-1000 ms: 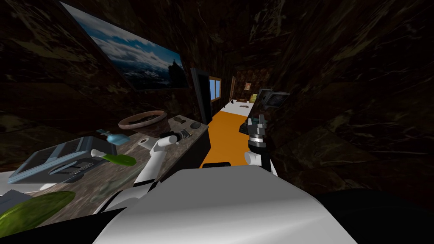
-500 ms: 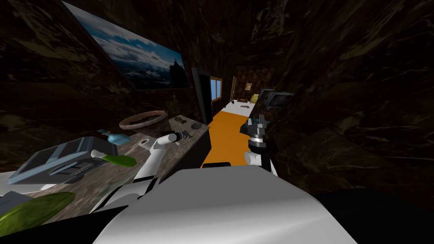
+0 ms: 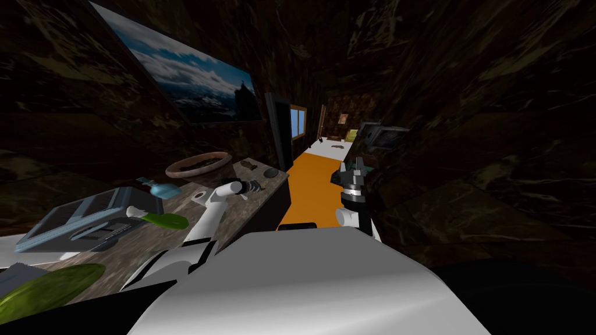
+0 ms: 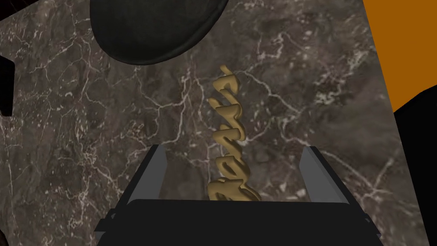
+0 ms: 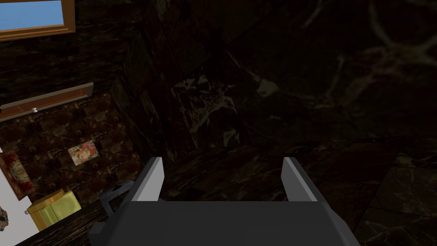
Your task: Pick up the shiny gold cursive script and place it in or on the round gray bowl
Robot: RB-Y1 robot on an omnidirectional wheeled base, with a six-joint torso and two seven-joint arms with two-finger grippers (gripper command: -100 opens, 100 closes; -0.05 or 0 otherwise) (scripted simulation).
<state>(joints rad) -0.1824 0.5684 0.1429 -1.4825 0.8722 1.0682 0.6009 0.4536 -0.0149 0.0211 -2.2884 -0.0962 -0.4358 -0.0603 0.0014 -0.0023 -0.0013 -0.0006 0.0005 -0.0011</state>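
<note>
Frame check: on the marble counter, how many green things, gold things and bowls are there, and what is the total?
Green things: 2
Gold script: 1
Bowls: 2
Total: 5

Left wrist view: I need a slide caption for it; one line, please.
Open left tool brackets the gold cursive script on a dark marbled counter, dark round bowl beyond.

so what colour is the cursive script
The script is gold-tan, clearest in the left wrist view.
</note>
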